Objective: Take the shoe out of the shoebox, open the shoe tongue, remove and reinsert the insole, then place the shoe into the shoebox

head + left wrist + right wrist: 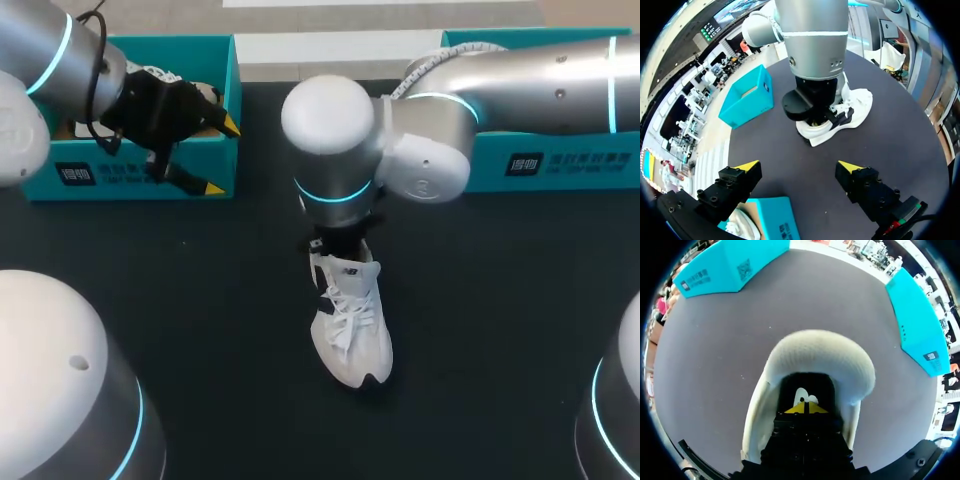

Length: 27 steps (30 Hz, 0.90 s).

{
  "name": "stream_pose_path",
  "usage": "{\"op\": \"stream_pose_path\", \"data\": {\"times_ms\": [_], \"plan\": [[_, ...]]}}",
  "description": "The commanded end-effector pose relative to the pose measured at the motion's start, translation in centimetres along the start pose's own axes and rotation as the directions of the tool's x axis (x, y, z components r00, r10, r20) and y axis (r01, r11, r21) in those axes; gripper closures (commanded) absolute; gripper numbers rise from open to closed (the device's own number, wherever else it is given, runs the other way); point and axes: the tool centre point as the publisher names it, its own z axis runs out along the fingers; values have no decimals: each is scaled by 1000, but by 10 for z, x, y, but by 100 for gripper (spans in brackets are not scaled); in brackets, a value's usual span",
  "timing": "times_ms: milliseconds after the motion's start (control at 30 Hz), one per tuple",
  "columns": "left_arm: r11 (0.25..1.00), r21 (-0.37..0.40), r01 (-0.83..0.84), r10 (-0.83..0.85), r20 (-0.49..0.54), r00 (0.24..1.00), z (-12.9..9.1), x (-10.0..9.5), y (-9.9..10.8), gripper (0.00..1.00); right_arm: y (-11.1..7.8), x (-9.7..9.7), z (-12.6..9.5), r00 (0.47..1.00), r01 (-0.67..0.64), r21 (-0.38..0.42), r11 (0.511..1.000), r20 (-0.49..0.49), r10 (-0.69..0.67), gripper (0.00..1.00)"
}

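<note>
Though hidden from the head view, the right gripper (805, 408) sits closed inside the shoe (815, 360).

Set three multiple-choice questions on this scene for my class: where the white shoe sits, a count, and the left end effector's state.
1. Where is the white laced shoe? A) in a shoebox B) on the black table C) in mid-air
2. How many teal shoeboxes stand on the table? A) one B) two C) three
3. The left end effector is: A) open B) shut on the shoe C) shut on an insole
Answers: 1 B, its sole rests on the table; 2 B, a left shoebox and a right shoebox; 3 A, its yellow tips stand wide apart, gripping nothing.
</note>
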Motion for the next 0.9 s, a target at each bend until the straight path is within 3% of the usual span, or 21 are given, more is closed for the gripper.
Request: {"op": "stream_pose_path", "data": {"times_ms": [33,267,433,667,900], "plan": [[1000,-3,0,0,0,1000,-1,1,0,0,3,8,21,999,17,12,1000,-32,-17,100],[1000,-3,0,0,0,1000,-1,1,0,0,11,1,-7,1000,-13,-63,998,15,14,100],[1000,-3,0,0,0,1000,-1,1,0,0,18,-8,-5,999,-14,-84,996,43,18,100],[1000,-3,0,0,0,1000,-1,1,0,0,15,-5,18,1000,-9,-13,1000,-29,9,100],[1000,-3,0,0,0,1000,-1,1,0,0,1,-1,8,997,-22,60,998,-72,27,100]]}}
